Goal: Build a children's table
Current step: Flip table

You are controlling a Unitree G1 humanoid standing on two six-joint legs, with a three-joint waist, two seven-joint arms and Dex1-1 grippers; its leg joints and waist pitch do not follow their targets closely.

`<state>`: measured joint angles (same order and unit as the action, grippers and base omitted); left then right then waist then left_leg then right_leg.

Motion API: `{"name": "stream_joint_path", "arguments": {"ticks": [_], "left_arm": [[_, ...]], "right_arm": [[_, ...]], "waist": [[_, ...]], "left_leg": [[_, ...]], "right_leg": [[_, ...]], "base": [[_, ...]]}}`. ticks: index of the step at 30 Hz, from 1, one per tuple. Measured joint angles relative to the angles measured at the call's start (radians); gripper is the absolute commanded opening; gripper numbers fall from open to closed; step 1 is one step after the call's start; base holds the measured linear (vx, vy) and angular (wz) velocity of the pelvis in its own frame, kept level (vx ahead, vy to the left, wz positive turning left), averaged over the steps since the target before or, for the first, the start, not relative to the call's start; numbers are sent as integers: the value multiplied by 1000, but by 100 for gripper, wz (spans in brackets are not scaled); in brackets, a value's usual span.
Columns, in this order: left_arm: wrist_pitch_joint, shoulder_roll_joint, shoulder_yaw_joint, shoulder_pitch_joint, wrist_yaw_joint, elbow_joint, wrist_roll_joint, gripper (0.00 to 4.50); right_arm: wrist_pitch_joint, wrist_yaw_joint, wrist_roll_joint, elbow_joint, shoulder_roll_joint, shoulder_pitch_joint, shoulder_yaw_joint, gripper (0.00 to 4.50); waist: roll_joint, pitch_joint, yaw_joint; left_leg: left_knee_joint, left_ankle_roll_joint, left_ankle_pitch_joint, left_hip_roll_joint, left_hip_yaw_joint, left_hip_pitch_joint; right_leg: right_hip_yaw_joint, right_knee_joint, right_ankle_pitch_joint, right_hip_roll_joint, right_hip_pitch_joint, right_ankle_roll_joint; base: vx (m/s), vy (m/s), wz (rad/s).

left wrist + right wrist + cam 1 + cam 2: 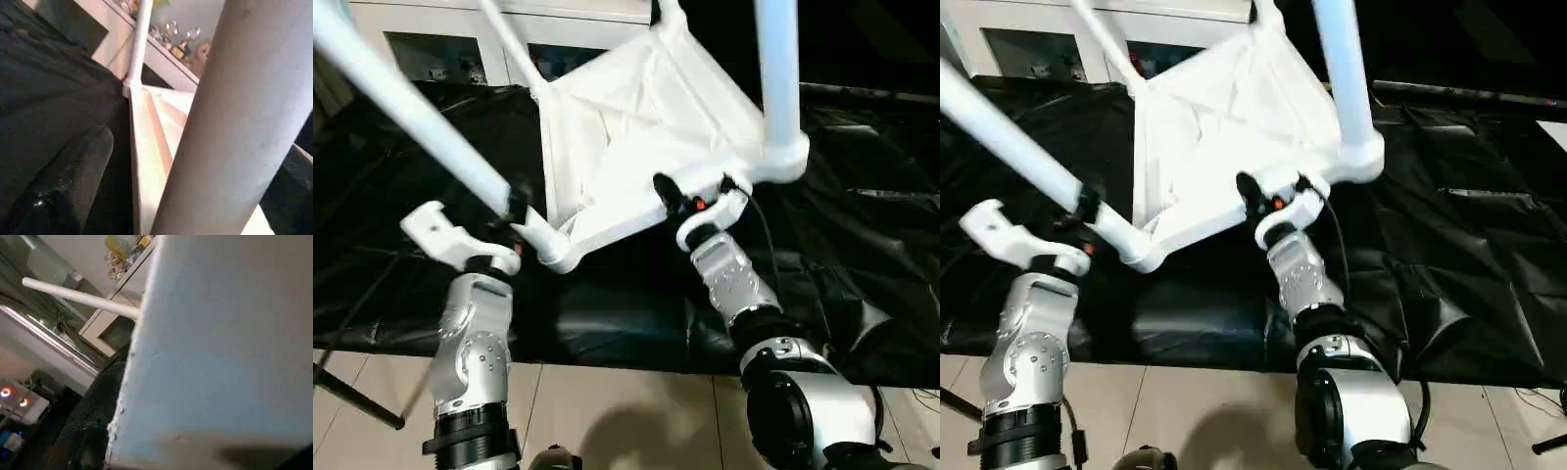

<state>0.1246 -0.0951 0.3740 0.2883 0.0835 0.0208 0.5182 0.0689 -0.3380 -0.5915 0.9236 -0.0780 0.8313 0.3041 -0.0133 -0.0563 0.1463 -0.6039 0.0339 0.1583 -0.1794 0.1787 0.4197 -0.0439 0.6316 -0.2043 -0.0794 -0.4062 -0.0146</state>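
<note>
One grip: left gripper (514, 211) is open beside a leg (406, 103), right gripper (690, 201) pinches the tabletop (636, 127) edge. Slip there risks dropping it.

Left pincer (514, 208) open; right pincer (690, 196) clamped; forearms raised.

Counter (862, 245): draped in wrinkled, glossy black cloth, spreading across the space before me.
Cabinet (440, 44): white, with glass doors, behind the counter's far edge; I see small objects on its shelves.
Floor (607, 411): pale tiles below the counter's near edge.
Dark rod (357, 397): slanting over the floor at my left.
</note>
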Motion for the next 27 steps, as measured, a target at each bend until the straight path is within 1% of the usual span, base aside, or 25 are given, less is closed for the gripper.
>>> {"name": "stream_joint_path", "arguments": {"ticks": [5,7,10,12,13,16,20,21,23,27], "left_arm": [[3,5,-1,-5,12,-11,36,450],[12,17,-29,-24,28,-25,25,450],[47,54,-108,-67,53,-65,-34,450],[65,65,-142,-87,57,-85,-56,450],[75,78,-161,-94,64,-88,-68,450],[136,125,-196,-108,80,-93,-82,450],[203,145,-203,-98,77,-99,-80,450],[211,141,-195,-94,77,-100,-63,450],[239,123,-174,-97,77,-100,-3,450],[297,118,-149,-120,83,-118,100,450]], "right_arm": [[10,7,6,-23,15,-3,-8,217],[10,7,6,-42,28,-16,-10,217],[10,17,15,-91,66,-41,-11,217],[10,18,20,-112,82,-49,-11,216],[10,24,31,-125,87,-54,-11,214],[7,44,44,-139,93,-57,-11,213],[5,61,45,-146,96,-67,-10,211],[5,65,45,-151,96,-70,-10,211],[5,72,44,-167,96,-80,-10,211],[5,82,45,-175,99,-81,-9,211]], "waist": [[0,0,6],[1,1,9],[6,3,11],[8,5,10],[8,5,9],[8,5,7],[9,5,-2],[9,5,-4],[9,5,-5],[9,5,-6]], "left_leg": [[0,0,0,0,3,0],[0,0,0,0,5,-1],[0,-1,0,1,12,-3],[1,-1,0,1,18,-7],[2,-1,0,1,19,-10],[5,-1,0,1,20,-16],[6,-1,0,2,20,-18],[5,-1,0,2,20,-18],[5,-1,0,3,20,-18],[6,-1,0,3,20,-17]], "right_leg": [[0,0,0,-2,1,0],[-1,0,0,-4,2,0],[-1,0,0,-9,4,-2],[0,0,1,-12,6,-5],[0,-1,2,-13,8,-6],[0,0,0,-12,12,-12],[1,0,-1,-12,14,-14],[1,-1,1,-13,14,-15],[2,-1,2,-13,14,-16],[2,-1,2,-13,12,-16]], "base": [[0,0,0],[0,0,0],[0,0,0],[0,0,0],[0,0,0],[0,0,0],[0,0,0],[0,0,0],[0,0,0],[0,0,0]]}}
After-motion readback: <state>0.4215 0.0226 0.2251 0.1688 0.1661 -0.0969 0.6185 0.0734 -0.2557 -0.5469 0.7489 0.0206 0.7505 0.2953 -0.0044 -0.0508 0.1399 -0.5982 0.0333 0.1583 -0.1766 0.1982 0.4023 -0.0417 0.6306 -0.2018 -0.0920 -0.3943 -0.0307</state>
